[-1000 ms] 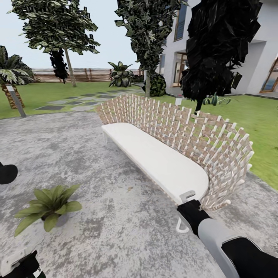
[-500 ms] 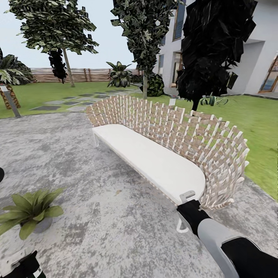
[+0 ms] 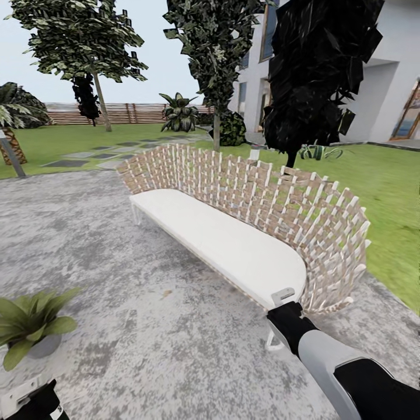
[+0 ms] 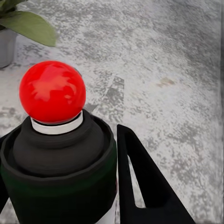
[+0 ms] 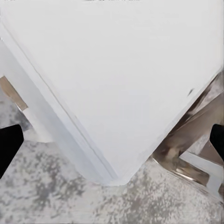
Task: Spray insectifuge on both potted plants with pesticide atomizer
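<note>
Low in the left wrist view stands the small dark green pesticide atomizer (image 4: 58,158) with its black neck, a thin white collar and a glossy round red spray tip. The left gripper (image 4: 60,186) is clamped on its body, with 1 black finger (image 4: 140,182) rising just beside the bottle. In the head view the same bottle shows as a dark shape at the bottom left corner (image 3: 35,405).

At the left edge of the head view, a small potted plant with long plain green leaves in a little grey pot (image 3: 29,326) sits on the mottled grey stone patio (image 3: 175,350). The same plant's leaf and pot wall (image 4: 18,28) fill the upper left corner of the left wrist view, apart from the bottle.

Across the middle of the head view runs a long curved bench with a white seat and a woven tan-and-white lattice back (image 3: 245,233). The right gripper (image 5: 112,140) hangs over the end of that seat (image 5: 116,70), its 2 dark fingertips (image 5: 9,144) spread to the picture's sides, nothing between them.

Behind lie green lawn (image 3: 385,198), several trees (image 3: 216,58), a brown slatted wooden fence (image 3: 128,112) and a pale house (image 3: 402,70).
</note>
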